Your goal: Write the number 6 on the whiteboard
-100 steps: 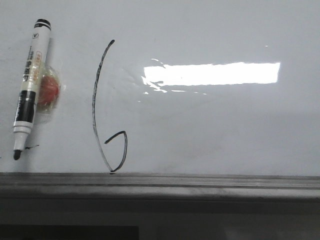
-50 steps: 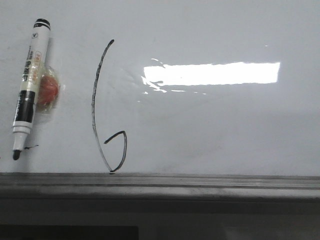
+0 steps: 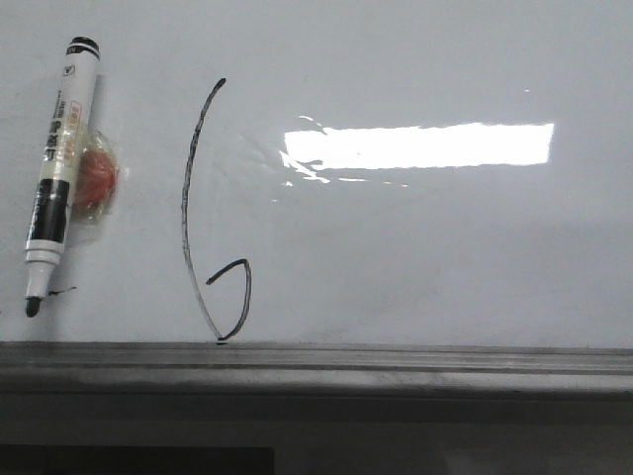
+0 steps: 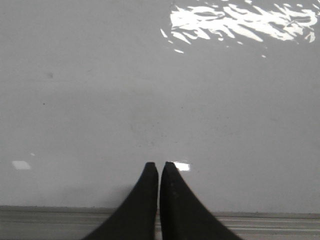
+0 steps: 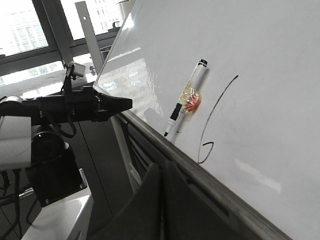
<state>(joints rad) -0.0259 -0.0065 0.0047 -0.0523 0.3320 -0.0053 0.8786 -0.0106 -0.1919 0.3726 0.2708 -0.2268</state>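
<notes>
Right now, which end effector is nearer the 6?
Right, probably: the right end effector sits off the board near the 6; the left end effector is beyond the marker.

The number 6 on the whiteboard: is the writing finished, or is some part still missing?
Done: the thin black number 6 stands complete on the glossy pale whiteboard, loop nearly closed at its foot. The black-and-white marker sits stuck to the board, uncapped. In hand: nothing; left claw and right claw are shut, empty. Left: apparently nothing.
</notes>
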